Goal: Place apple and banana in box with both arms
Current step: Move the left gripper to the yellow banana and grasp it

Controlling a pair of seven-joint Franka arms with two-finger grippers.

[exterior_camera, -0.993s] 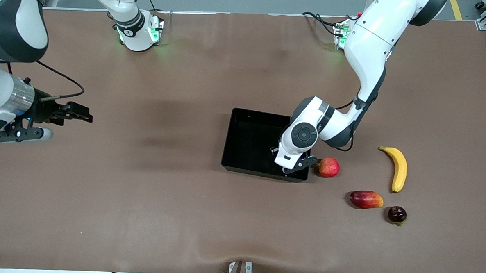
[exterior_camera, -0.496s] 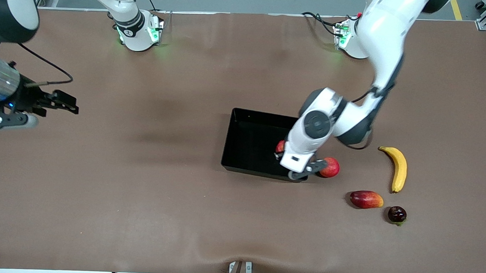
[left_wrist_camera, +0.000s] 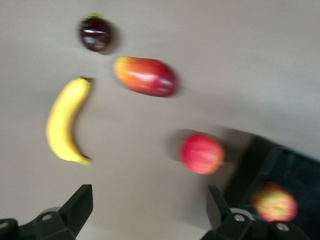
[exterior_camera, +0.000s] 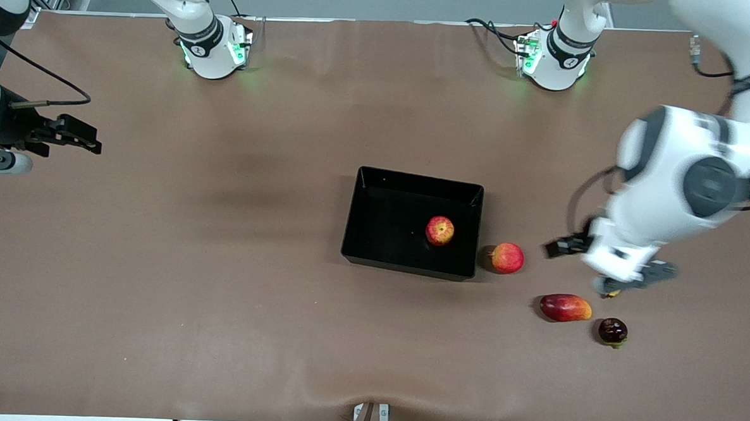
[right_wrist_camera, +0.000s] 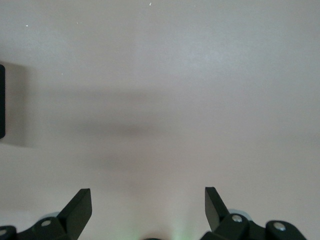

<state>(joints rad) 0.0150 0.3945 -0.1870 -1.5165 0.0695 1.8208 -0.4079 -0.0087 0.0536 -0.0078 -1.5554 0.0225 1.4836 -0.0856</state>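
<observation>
Since a second ago the left arm has swung out of the box (exterior_camera: 374, 236) and off toward its own end of the counter (exterior_camera: 219, 292), leaving the apple (exterior_camera: 440, 230) lying inside the box, close to the wall on the left arm's side. The right arm has drawn back higher toward the counter's edge at its own end.

From the front, the left gripper (exterior_camera: 606, 268) hangs over the spot where the banana lies, hiding nearly all of it; its jaws look spread. The pinkish-red fruit (exterior_camera: 507, 257) sits on the counter just beside the box's outer wall. The dark-red mango (exterior_camera: 565, 307) lies nearer the front camera, and the small dark fruit (exterior_camera: 613, 330) beside it, nearer still. The right gripper (exterior_camera: 77, 135) hovers over bare counter, well apart from the box, still drawing back.

In the left wrist view the jaws stand wide apart with nothing between them, the fingertips (left_wrist_camera: 80, 205) black. Ahead of them lie the banana (left_wrist_camera: 65, 122), the mango (left_wrist_camera: 146, 76), the dark fruit (left_wrist_camera: 96, 33) and the pinkish-red fruit (left_wrist_camera: 202, 153), with the apple (left_wrist_camera: 274, 202) in the box (left_wrist_camera: 250, 167).

In the right wrist view the jaws are also wide apart and empty, fingertips (right_wrist_camera: 79, 205) over plain counter (right_wrist_camera: 165, 75), with a sliver of the box (right_wrist_camera: 2, 100) at the picture's edge.
</observation>
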